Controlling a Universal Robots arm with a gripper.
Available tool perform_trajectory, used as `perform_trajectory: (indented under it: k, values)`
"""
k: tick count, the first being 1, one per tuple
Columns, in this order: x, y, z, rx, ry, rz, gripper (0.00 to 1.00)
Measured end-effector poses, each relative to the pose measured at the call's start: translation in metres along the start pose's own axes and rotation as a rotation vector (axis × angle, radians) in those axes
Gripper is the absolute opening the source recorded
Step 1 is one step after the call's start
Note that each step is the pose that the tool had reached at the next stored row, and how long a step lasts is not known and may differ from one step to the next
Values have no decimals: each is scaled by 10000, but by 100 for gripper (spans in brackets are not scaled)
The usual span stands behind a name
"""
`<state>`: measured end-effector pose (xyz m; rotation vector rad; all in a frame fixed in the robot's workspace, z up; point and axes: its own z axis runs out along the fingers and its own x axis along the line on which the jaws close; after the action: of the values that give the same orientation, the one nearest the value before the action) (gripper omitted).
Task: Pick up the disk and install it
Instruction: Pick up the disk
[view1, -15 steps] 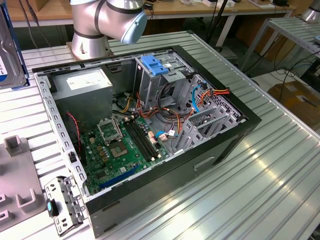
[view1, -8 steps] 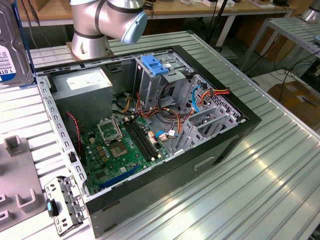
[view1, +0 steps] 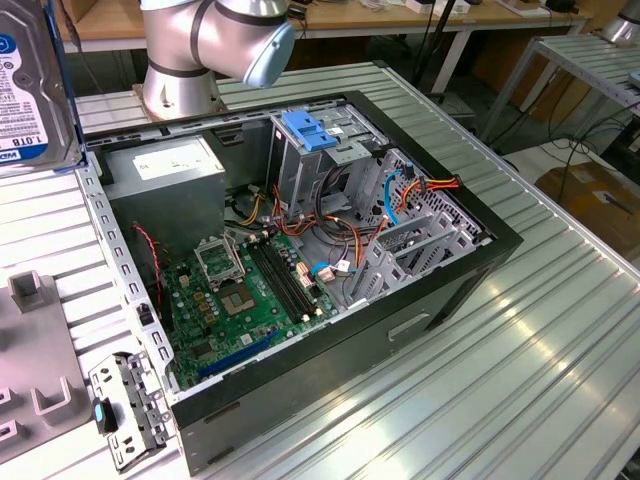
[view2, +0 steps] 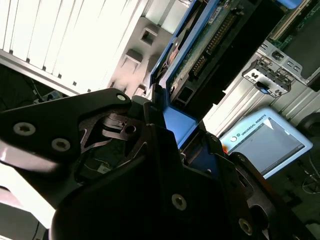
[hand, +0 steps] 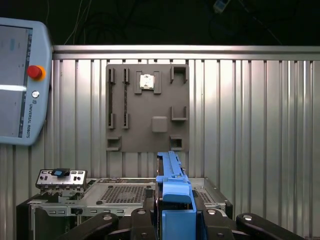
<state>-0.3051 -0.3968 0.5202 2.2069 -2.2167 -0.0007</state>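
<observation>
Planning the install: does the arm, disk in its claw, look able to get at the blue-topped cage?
Probably yes: the claw holds the disk, the case lies open, and the cables sit beside the cage, not over it.

The exterior view's left edge is cutting off the disk, the top edge the robot arm. In the first wrist view the gripper is hiding the disk's lower part from sight.
</observation>
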Motion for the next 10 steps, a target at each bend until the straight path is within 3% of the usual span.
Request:
perform_trajectory:
  k: [10]
  values:
    - [-1, -139, -1, 1, -1, 1, 37]
